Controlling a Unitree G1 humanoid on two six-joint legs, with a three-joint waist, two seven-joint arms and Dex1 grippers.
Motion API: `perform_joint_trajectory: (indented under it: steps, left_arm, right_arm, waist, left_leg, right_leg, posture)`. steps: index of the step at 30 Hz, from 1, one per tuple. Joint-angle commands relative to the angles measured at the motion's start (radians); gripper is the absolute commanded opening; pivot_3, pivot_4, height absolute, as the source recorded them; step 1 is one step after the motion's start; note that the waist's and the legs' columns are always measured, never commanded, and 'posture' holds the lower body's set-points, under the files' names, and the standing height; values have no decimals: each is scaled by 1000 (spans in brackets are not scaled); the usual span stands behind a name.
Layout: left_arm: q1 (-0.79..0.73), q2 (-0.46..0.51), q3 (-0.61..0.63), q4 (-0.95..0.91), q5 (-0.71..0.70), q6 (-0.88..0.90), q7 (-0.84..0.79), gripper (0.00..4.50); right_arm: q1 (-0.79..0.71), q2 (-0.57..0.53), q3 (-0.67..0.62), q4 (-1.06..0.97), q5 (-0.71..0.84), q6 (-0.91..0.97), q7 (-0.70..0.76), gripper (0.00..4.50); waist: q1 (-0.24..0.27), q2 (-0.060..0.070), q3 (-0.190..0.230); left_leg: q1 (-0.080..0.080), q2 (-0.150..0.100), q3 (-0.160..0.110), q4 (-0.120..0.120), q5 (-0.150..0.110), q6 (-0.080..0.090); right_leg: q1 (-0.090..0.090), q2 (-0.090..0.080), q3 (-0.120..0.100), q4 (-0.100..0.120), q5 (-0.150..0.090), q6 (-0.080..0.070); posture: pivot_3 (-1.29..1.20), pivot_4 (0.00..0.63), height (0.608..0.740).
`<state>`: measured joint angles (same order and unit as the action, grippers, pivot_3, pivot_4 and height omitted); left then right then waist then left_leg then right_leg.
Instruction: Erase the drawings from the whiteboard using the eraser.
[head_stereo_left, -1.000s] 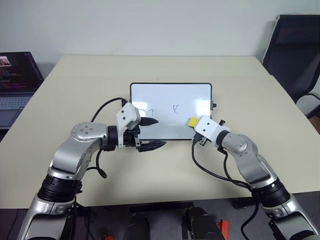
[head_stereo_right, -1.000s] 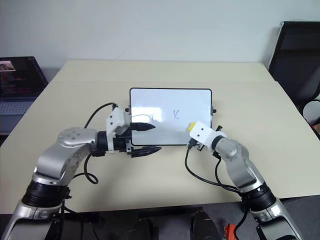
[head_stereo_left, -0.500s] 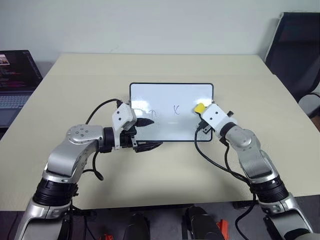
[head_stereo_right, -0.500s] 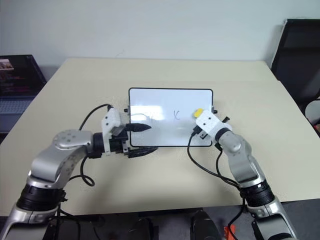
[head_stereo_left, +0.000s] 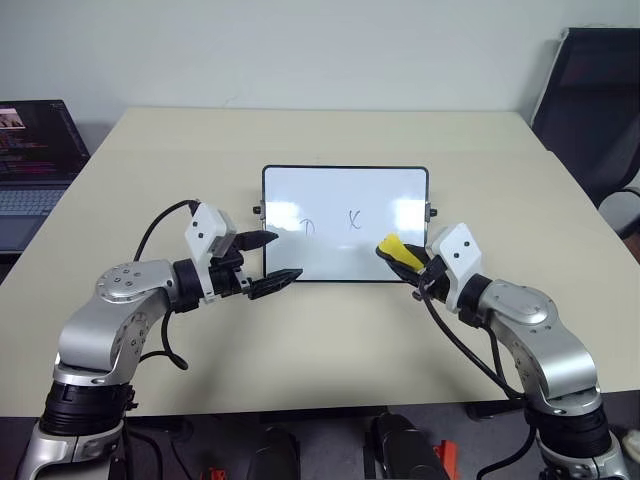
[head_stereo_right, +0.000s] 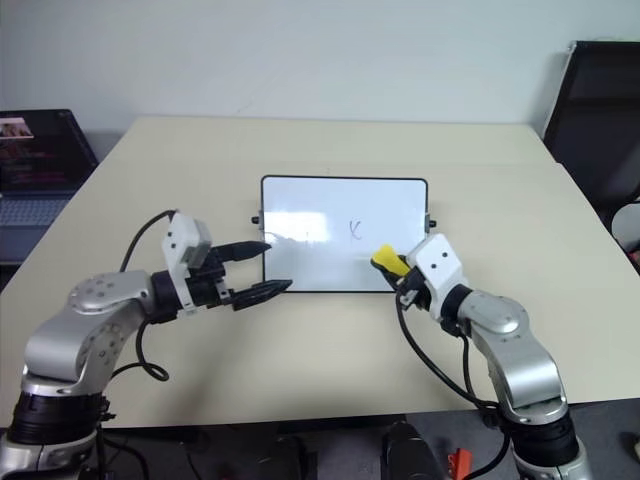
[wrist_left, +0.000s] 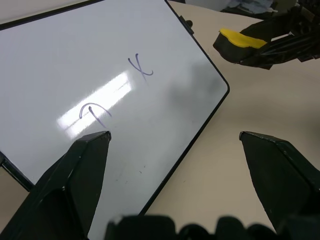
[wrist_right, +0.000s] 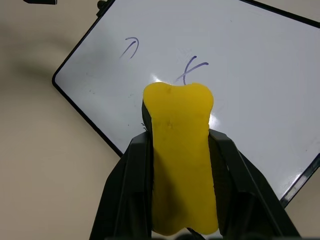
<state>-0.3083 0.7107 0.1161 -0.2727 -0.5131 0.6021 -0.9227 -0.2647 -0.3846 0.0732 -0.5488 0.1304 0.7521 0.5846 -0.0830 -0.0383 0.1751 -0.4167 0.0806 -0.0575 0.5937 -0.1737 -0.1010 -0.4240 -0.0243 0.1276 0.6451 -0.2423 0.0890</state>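
Whiteboard (head_stereo_left: 345, 200): small, glossy, black-framed, stood propped up near the middle of the beige table (head_stereo_left: 320, 340); taken as landmark

Drawings: two thin dark marks were legible on the whiteboard, an arrow-like T (head_stereo_left: 307, 227) toward its left and an X (head_stereo_left: 354, 219) near its centre

Eraser (head_stereo_left: 396, 249): bright yellow block with dark underside, pinched between the fingers of the right gripper (head_stereo_left: 410, 262), in front of the whiteboard's lower right corner; whether it touched the surface could not be told

Right gripper: clamped tight on the eraser, pointing toward the whiteboard from its near right side

Left gripper (head_stereo_left: 272, 262): fingers spread wide, holding nothing, at the whiteboard's lower left corner, one fingertip in front of the board's left edge, the other over the table just off the lower edge

Laptop (head_stereo_left: 32, 150): open, screen lit, well left of the whiteboard

Black chair (head_stereo_left: 590, 100): well right of the whiteboard, past the table's edge
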Motion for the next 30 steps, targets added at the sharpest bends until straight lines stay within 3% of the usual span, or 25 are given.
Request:
perform_joint_trajectory:
  steps: [1, 17, 22, 30]
  left_arm:
    - [-3, 12, 32, -45, -25, -1, 10, 4500]
    - [11, 31, 36, -42, -23, -31, 3, 4500]
    - [-1, 42, 23, -16, -8, -53, -16, 4500]
    - [-26, 58, -21, 25, 28, -96, -67, 4500]
  right_arm:
    - [12, -6, -4, -35, 17, -18, -19, 1141]
    - [12, -26, 45, -2, 8, -68, -39, 1141]
    - [-72, -61, 118, 95, -95, -164, -67, 1141]
    - [-263, -21, 226, 361, -234, -302, -118, 1141]
  waist:
    - [0, 0, 0]
    - [0, 0, 0]
    - [-1, 0, 0]
    - [-1, 0, 0]
  left_leg:
    - [0, 0, 0, 0, 0, 0]
    - [0, 0, 0, 0, 0, 0]
    - [0, 0, 0, 0, 0, 0]
    - [-1, 0, 0, 0, 0, 0]
  right_leg:
    - [0, 0, 0, 0, 0, 0]
    - [0, 0, 0, 0, 0, 0]
    - [0, 0, 0, 0, 0, 0]
    - [0, 0, 0, -1, 0, 0]
  posture:
    - [0, 150, 740]
    - [0, 150, 740]
    - [0, 150, 740]
    - [0, 150, 740]
